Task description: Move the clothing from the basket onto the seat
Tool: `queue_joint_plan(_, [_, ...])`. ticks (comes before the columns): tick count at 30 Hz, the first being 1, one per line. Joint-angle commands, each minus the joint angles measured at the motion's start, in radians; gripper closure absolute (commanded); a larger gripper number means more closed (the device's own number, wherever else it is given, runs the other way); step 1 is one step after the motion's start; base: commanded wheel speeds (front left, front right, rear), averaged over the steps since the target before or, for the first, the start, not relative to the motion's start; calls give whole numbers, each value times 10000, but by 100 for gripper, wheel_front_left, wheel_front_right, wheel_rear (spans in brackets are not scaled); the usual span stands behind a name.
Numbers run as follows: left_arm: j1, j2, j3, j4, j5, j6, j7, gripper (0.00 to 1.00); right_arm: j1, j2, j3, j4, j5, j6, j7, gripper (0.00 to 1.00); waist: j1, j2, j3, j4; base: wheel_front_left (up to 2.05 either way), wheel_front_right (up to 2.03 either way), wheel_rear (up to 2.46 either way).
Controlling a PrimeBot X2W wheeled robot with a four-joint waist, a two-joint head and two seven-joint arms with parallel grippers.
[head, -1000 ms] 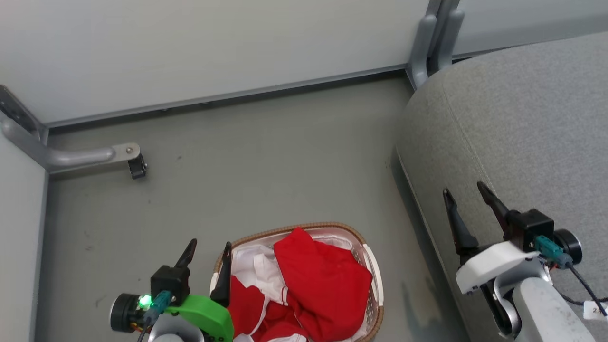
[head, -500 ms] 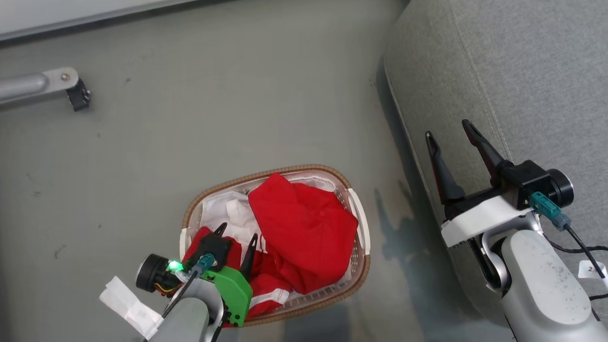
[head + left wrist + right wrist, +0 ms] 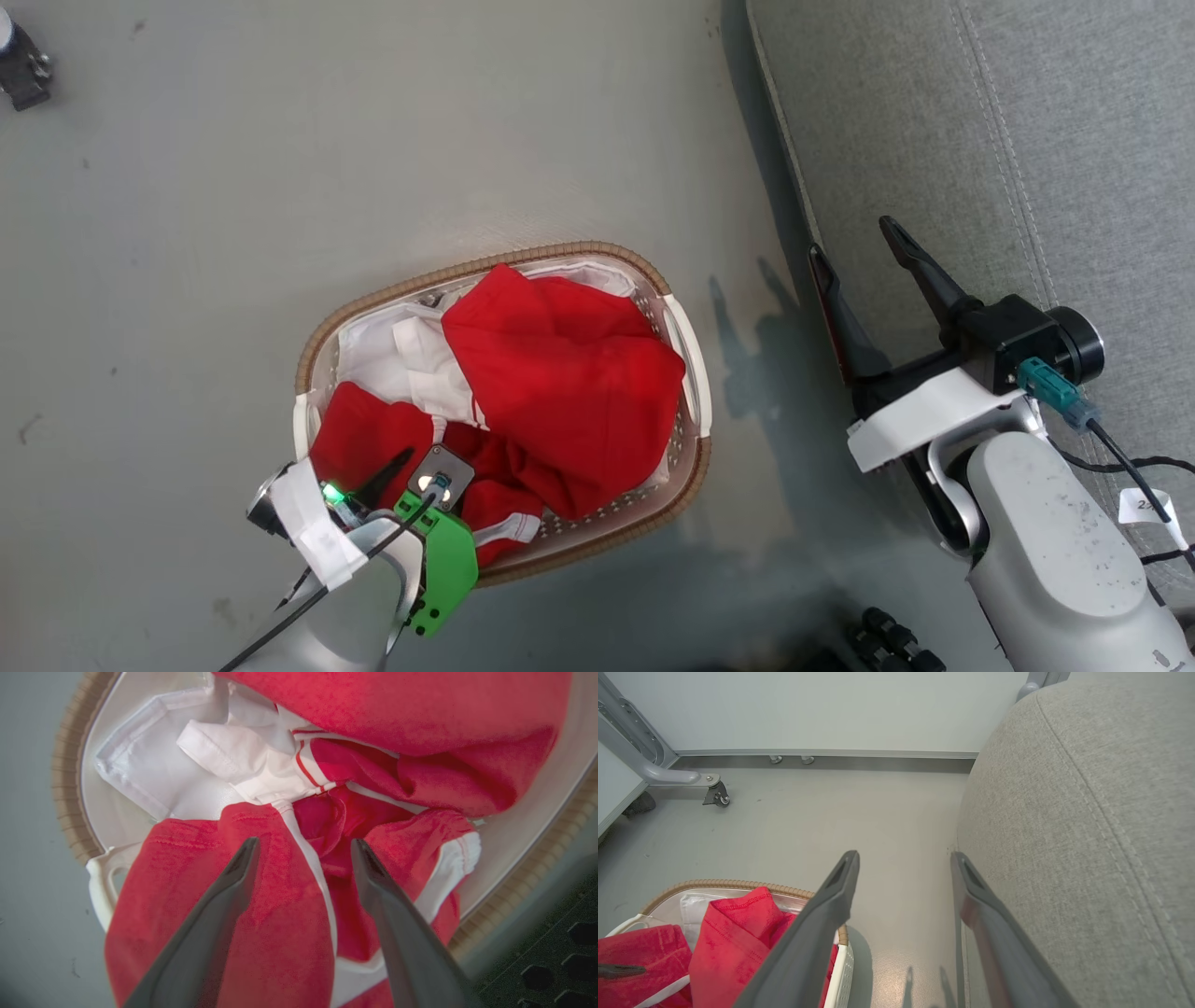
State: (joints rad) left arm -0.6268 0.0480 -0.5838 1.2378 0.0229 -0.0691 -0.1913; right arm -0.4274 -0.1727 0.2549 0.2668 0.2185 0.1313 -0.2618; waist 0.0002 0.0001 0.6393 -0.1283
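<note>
Smooth grey floor, basket of clothing (near the seat), pale wall

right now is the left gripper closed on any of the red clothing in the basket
No, the left gripper has its fingers wide apart over the red clothing in the basket, pinching nothing.

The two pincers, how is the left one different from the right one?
Colour: the left pincer sits on a green mount; the right pincer sits on a white mount.
Place: the left pincer points down over the red clothing in the basket; the right pincer hangs beside the edge of the grey seat, away from the clothing.
Both are open and hold nothing.
</note>
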Motion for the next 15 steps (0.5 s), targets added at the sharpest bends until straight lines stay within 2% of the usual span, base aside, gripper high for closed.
queue_joint_plan(1, [-258, 52, -191, 111, 196, 129, 307, 0, -174, -27, 8, 14, 7, -10, -45, 0, -2, -1, 407, -126, 0, 0, 0])
queue_joint_plan(8, [-806, 55, -986, 382, 634, 777, 1885, 0, -295, -25, 158, -36, 33, -10, -45, 0, -2, -1, 803, -204, 0, 0, 0])
queue_joint_plan(12, [-1016, 56, -1398, 463, 891, 874, 2695, 0, -351, 46, 126, -90, 75, -10, -45, 0, -2, -1, 967, -213, 0, 0, 0])
queue_joint_plan(15, [-1110, 56, -1506, 492, 830, 756, 3275, 0, -387, 71, 211, -114, 32, -10, -45, 0, -2, -1, 989, -255, 0, 0, 0])
